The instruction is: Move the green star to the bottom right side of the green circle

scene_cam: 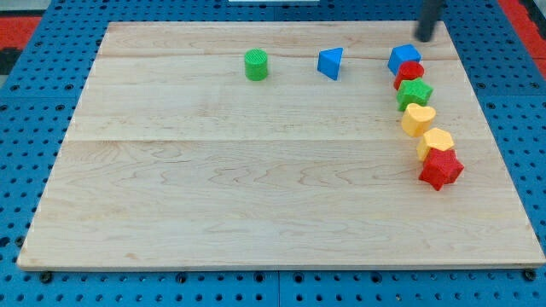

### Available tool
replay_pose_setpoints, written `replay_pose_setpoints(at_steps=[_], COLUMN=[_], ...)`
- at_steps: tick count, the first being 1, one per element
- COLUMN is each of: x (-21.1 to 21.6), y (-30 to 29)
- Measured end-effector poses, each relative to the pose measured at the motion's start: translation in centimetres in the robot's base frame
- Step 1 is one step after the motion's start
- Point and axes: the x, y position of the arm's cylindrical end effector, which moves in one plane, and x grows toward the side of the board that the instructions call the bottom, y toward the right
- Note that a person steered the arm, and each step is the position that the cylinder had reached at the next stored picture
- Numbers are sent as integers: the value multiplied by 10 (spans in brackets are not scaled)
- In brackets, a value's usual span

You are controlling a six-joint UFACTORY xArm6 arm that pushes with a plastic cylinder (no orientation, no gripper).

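a wooden counter (256,196) is seen lying on a blue perforated base (34,102). at the counter's upper middle, a green circle (256,65) is set upright as a short cylinder. at three o'clock from it, well apart, a blue triangle (331,63) is found.

a curved chain of blocks is seen near the counter's right side. at its top a blue block (401,58) of unclear shape is placed; touching it at five o'clock is a red block (410,73), shape not made out. the green star (415,93) is pressed just below that, between the red block and a yellow heart (418,119). no long axis can be told on the star, and the direction of its points cannot be made out. below the heart a yellow block (436,141) and a red star (440,168) are packed together.

my tip (424,37) is seen at one o'clock from the blue block, just beside it; contact cannot be told. no claw is carried, so nothing is held.
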Motion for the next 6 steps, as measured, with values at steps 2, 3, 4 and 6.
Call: replay_pose_setpoints(at_steps=[2, 3, 4, 6], x=[120, 125, 138, 128], y=[24, -20, -68, -182])
